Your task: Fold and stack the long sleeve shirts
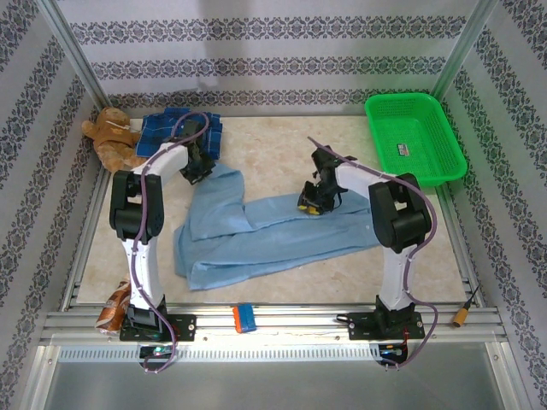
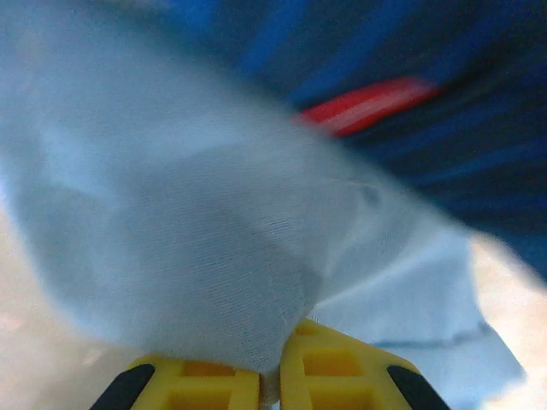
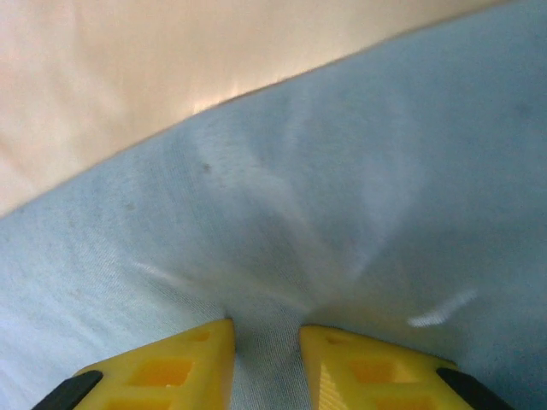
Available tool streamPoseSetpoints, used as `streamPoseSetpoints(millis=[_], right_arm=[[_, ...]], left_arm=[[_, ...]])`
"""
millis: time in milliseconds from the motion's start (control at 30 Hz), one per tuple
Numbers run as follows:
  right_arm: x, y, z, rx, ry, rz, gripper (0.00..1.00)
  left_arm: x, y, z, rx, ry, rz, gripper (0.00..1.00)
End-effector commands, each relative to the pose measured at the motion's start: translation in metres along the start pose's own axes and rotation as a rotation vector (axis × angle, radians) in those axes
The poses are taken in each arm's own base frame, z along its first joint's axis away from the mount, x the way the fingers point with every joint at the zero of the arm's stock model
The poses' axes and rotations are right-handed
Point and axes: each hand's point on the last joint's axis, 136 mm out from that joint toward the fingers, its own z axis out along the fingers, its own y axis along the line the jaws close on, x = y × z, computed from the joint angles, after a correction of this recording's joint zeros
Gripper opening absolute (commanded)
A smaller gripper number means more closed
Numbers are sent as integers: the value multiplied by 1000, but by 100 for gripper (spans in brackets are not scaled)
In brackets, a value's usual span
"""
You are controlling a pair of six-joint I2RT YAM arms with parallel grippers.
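Where it sprawls rumpled across the table from above, the blue shirt touches the plaid shirt at far left. Left wrist: the left gripper clenches a soft, finely woven blue fold. Right wrist: the right gripper presses into puckered blue cloth.

Bright, even light fills the overhead view; shadows are soft, the near metal rail glares. The left wrist view is blurred: the light blue shirt smears, the surface washes out.
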Motion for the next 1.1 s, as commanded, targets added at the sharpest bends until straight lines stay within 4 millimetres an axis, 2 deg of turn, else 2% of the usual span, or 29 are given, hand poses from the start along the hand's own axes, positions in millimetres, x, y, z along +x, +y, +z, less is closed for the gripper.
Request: streamPoseSetpoints(millis=[0, 100, 267, 367, 433, 500, 567, 600, 800, 933, 1067], right_arm=[[-41, -37, 11, 107, -111, 154, 31], [-68, -33, 12, 80, -151, 205, 31], [-114, -19, 19, 38, -205, 262, 31], [-143, -14, 20, 8, -242, 303, 31], [-157, -11, 19, -5, -255, 320, 31], [-162, -9, 19, -17, -255, 325, 31], [-169, -5, 17, -31, -258, 327, 31], [-175, -1, 15, -44, -265, 317, 33], [-167, 8, 19, -97, -246, 312, 36], [-164, 7, 17, -110, -247, 309, 36], [-164, 9, 15, -125, -249, 308, 36]], left_arm=[[-31, -51, -13, 158, -63, 33, 11], [-48, -77, -23, 225, -91, 42, 11], [-72, -105, -39, 285, -125, 58, 11], [-82, -125, -58, 347, -138, 55, 11], [-85, -134, -73, 381, -146, 53, 11], [-86, -137, -80, 392, -152, 60, 11], [-85, -142, -96, 401, -157, 77, 11], [-72, -144, -116, 406, -144, 118, 12], [-28, -119, -124, 334, -79, 213, 13], [2, -105, -141, 326, -70, 266, 13], [44, -84, -155, 306, -39, 316, 13]])
